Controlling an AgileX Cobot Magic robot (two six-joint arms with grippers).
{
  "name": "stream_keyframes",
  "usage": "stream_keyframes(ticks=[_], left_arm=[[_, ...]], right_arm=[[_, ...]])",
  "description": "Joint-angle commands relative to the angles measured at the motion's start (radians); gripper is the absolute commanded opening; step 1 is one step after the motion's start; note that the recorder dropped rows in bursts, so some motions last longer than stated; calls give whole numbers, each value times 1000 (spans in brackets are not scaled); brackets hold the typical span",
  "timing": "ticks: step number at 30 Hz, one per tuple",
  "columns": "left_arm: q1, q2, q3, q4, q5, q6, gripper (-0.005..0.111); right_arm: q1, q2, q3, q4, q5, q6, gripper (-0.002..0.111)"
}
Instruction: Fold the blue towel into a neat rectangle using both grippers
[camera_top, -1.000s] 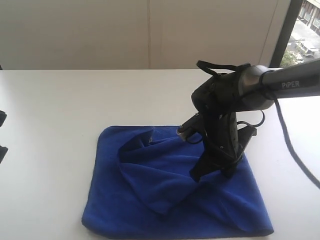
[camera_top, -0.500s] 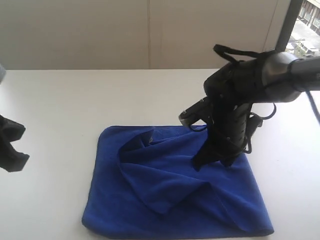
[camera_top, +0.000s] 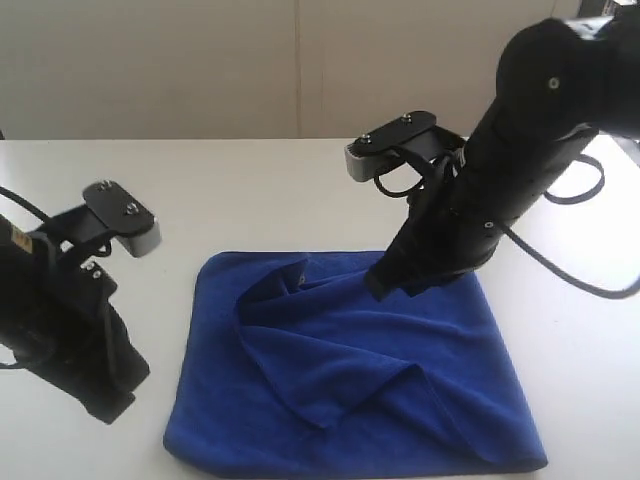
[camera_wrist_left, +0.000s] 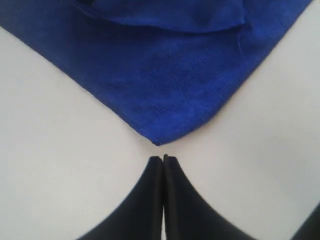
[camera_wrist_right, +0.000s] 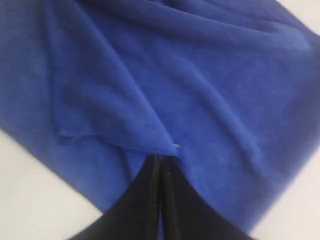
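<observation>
Near the front edge of the tabletop (camera_top: 200, 190) lies the rumpled blue towel (camera_top: 350, 370). Left gripper (camera_wrist_left: 163, 158) sits off one corner, right gripper (camera_wrist_right: 159, 159) over the towel, both with fingers pressed together.

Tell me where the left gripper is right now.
On the exterior view's left, the left gripper is over the white table, shut, tips just short of a corner of the blue towel.

Setting: indoor robotics lab or test room.
Evidence: plain white counter (camera_top: 260, 190) as work surface; bare cream panelled wall (camera_top: 150, 70) at 12 o'clock; black left arm (camera_top: 60, 310) at 8 o'clock; black right arm (camera_top: 520, 170) at 2 o'clock; exposed cables (camera_top: 560, 270).
</observation>
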Motion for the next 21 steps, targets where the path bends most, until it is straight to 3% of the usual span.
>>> stream_keyframes(ticks=[1, 4, 7, 9, 13, 17, 19, 21], left_arm=[[51, 70, -23, -236, 145, 213, 0], [170, 106, -24, -436, 222, 389, 0], [311, 145, -24, -533, 291, 406, 0], [370, 164, -8, -600, 349, 436, 0], [396, 174, 69, -605, 317, 469, 0], [396, 174, 170, -614, 157, 478, 1], [396, 174, 197, -654, 54, 478, 9], [396, 174, 205, -722, -4, 478, 26]], right_arm=[[-7, -41, 61, 215, 1, -209, 0], [-7, -41, 96, 223, -27, -222, 0], [-7, -41, 134, 221, -89, -222, 0], [-7, -41, 154, 221, -149, -220, 0], [-7, -41, 191, 231, -251, -212, 0], [-7, -41, 223, 229, -270, -212, 0], [-7, -41, 237, 229, -279, -212, 0], [-7, -41, 241, 232, -291, -212, 0]])
